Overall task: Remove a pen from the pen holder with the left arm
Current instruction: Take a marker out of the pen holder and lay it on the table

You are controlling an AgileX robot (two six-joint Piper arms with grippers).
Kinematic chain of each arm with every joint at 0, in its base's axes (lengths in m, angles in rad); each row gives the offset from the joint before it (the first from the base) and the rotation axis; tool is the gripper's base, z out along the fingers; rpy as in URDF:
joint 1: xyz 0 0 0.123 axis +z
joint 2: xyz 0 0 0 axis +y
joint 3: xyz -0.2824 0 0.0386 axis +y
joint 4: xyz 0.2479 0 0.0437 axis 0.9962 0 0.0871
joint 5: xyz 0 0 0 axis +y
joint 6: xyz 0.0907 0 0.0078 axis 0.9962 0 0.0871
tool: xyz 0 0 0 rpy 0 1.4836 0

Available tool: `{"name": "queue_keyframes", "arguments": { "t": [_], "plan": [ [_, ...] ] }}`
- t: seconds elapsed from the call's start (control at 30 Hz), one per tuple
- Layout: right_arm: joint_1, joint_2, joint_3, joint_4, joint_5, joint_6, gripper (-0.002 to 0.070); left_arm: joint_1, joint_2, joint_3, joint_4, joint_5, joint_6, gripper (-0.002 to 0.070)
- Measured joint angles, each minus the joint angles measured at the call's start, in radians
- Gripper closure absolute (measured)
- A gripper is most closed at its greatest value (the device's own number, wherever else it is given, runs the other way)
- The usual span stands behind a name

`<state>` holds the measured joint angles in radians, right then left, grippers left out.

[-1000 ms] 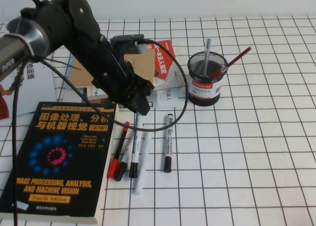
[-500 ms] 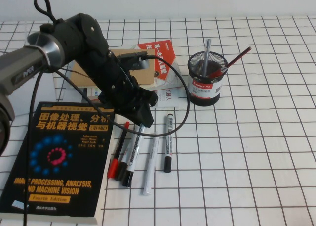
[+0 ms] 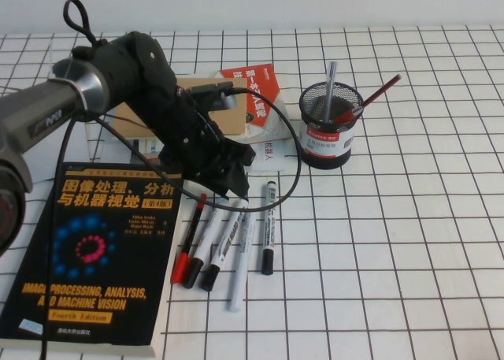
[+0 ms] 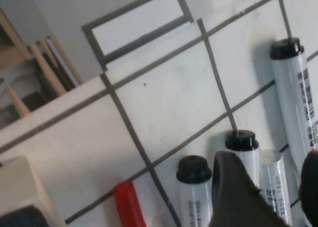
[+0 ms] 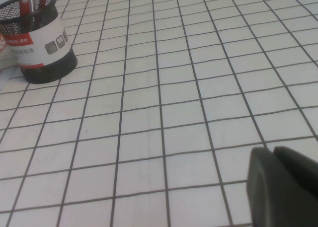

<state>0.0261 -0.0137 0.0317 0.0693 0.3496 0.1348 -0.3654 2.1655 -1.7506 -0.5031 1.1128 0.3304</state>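
The black mesh pen holder [image 3: 326, 125] stands at the back right of centre with a silver pen [image 3: 331, 75] and a red pencil [image 3: 381, 90] sticking out; it also shows in the right wrist view [image 5: 42, 45]. My left gripper [image 3: 231, 187] is low over a fan of pens lying on the table: a red pen [image 3: 189, 238], two black-capped markers [image 3: 216, 250], a white pen [image 3: 242, 257] and another marker [image 3: 268, 226]. In the left wrist view my left gripper [image 4: 271, 162] is open, with the white pen [image 4: 271, 182] lying between its fingers [image 4: 233, 197]. My right gripper [image 5: 283, 187] hangs shut above bare table.
A thick black textbook [image 3: 94, 257] lies at the front left, right beside the pens. Behind the left arm sit a brown notebook [image 3: 224, 112] and a red-and-white booklet [image 3: 256, 88]. The arm's black cable [image 3: 291, 171] loops toward the pen holder.
My left gripper has sunk toward the table and its jaws have spread. The pens under it have slid and fanned out to the right.
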Motion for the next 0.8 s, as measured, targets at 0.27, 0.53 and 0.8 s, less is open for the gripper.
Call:
{"name": "queue_keyframes", "arguments": {
  "t": [0.27, 0.53, 0.8],
  "plan": [
    [0.0, 0.0, 0.0, 0.0, 0.0, 0.0, 0.0693, 0.0, 0.002, -0.028, 0.0, 0.039, -0.001, 0.0399],
    [0.0, 0.0, 0.0, 0.0, 0.0, 0.0, 0.0692, 0.0, -0.052, -0.19, -0.082, 0.094, 0.095, 0.0613],
    [0.0, 0.0, 0.0, 0.0, 0.0, 0.0, 0.0693, 0.0, -0.252, -0.193, 0.074, 0.118, 0.111, 0.0671]
  ]
}}
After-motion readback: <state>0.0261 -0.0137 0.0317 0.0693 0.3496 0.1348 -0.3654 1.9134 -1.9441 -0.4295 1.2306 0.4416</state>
